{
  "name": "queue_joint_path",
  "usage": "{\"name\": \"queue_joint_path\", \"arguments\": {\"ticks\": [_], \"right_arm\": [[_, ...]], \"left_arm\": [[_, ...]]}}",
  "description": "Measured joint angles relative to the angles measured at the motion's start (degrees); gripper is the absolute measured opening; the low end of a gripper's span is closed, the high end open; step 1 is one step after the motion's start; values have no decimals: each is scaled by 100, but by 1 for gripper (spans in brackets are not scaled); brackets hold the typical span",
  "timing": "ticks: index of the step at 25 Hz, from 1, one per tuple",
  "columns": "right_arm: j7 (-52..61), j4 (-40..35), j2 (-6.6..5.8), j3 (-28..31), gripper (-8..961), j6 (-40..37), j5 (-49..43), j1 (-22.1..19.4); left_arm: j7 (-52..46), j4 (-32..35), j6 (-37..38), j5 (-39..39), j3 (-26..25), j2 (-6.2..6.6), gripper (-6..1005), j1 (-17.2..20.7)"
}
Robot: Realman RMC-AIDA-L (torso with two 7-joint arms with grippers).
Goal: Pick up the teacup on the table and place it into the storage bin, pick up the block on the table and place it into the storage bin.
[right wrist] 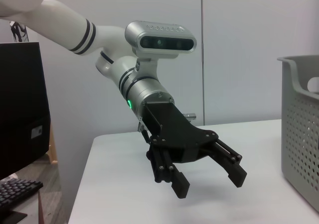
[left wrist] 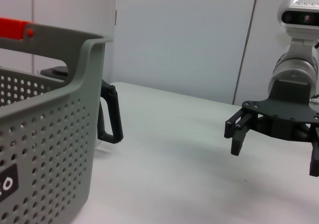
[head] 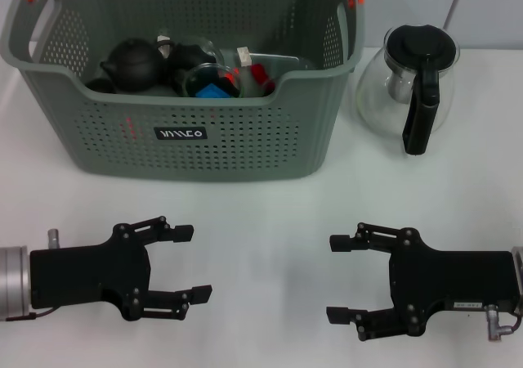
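Two spread hands, left (head: 186, 262) and right (head: 337, 277), before the grey perforated storage bin (head: 196, 135) with orange-red handle tips.

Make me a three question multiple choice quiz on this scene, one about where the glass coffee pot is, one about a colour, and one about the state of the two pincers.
1. Where is the coffee pot?
A. inside the bin
B. on the table to the right of the bin
C. in the left pincer

2. What colour are the bin's handle tips?
A. orange-red
B. blue
C. white

3. How are the left pincer and right pincer?
A. both shut on cups
B. one holds a block
C. both open and empty

Answers: 1 B, it stands on the table beside the bin's right wall. 2 A, both top corners show orange-red. 3 C, fingers spread, nothing between them.
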Motion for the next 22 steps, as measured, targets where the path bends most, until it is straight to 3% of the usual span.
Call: {"name": "queue_joint_path", "arguments": {"ticks": [22], "right_arm": [[16, 0, -9, 14, 914, -9, -3, 21]], "left_arm": [[12, 0, 3, 4, -17, -10, 905, 5]]}}
